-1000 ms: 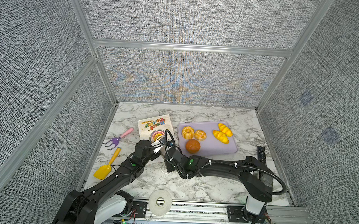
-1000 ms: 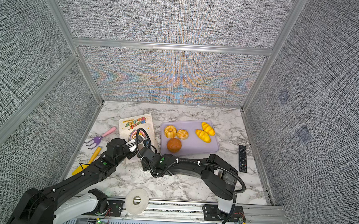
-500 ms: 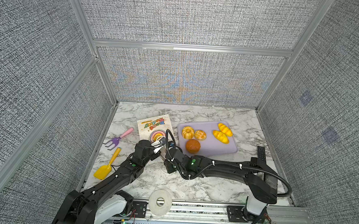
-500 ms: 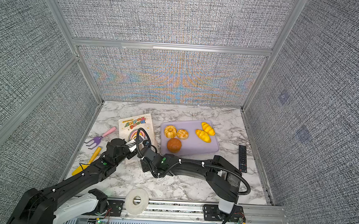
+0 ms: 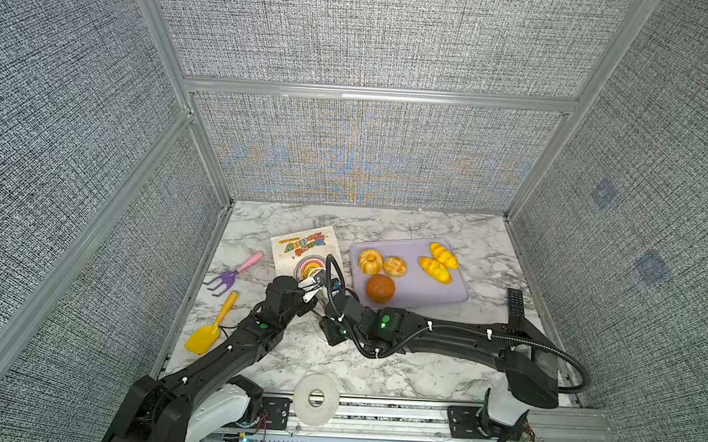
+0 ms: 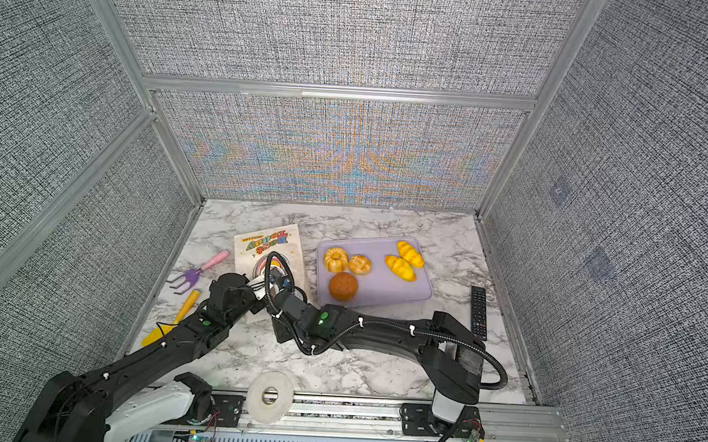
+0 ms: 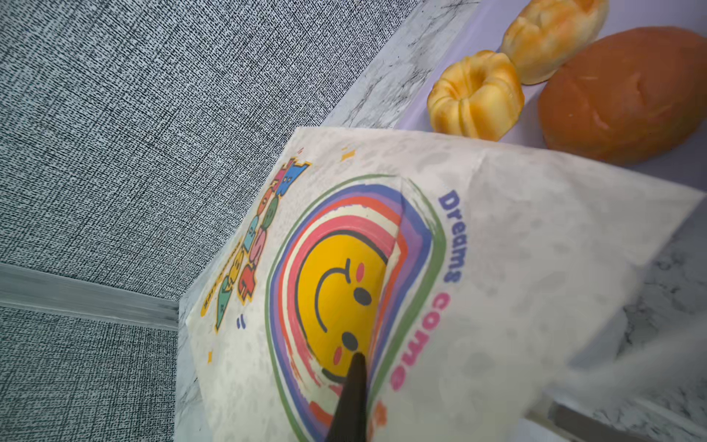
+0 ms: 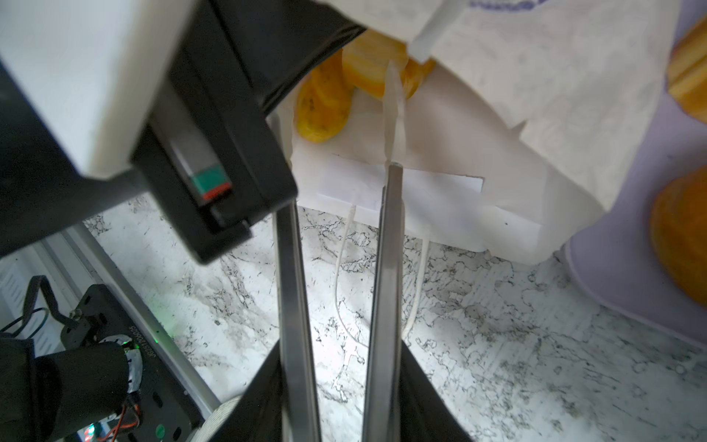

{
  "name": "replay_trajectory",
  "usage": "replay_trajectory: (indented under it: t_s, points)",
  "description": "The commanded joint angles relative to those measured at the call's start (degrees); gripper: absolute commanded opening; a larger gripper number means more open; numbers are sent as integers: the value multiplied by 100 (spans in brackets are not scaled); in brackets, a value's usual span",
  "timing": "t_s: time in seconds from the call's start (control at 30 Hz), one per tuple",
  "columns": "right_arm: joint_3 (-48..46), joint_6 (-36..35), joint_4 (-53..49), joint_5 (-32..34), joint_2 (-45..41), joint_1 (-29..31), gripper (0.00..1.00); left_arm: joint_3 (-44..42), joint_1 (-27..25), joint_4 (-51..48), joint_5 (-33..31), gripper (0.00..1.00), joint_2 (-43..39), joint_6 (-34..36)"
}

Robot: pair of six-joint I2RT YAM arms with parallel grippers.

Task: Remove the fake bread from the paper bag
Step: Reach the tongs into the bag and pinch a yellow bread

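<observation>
Left gripper (image 7: 355, 371) pinches the paper bag (image 7: 497, 268) open; right gripper (image 8: 336, 153) hovers at its mouth, slightly parted, empty.

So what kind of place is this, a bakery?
Probably a robot test booth, not a bakery: grey fabric walls, black robot arms, and toy bread on a lilac tray.

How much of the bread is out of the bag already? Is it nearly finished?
Five breads sit on the purple tray. The left tool pinches the paper bag mouth up; the right tool, open, points in. At least two yellow breads are left inside.
</observation>
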Motion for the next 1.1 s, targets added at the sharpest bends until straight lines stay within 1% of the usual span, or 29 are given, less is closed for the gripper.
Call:
replay_trajectory:
  t_s: [0.0, 0.13, 0.37, 0.5, 0.67, 0.9, 1.07]
  points:
    - [-88, 80, 8, 288, -81, 20, 40, -13, 12, -16, -14, 0, -36, -21]
    - [-233, 78, -3, 356, -151, 79, 37, -17, 12, -16, -23, 0, -32, -24]
    - [-486, 136, 10, 665, -348, 224, 37, -4, 11, -14, -62, 0, -12, -39]
    - [-618, 186, 77, 728, -402, 229, 37, 9, 11, -8, -64, 0, -5, -64]
    - [-600, 163, 86, 714, -358, 233, 37, 9, 7, -16, -67, 0, 8, -74]
    - [-442, -146, 263, 724, -219, 212, 38, 9, 10, -10, -58, 0, 24, -74]
    - [-311, -243, 317, 679, -70, 109, 38, 1, 11, -15, -58, 0, 19, -66]
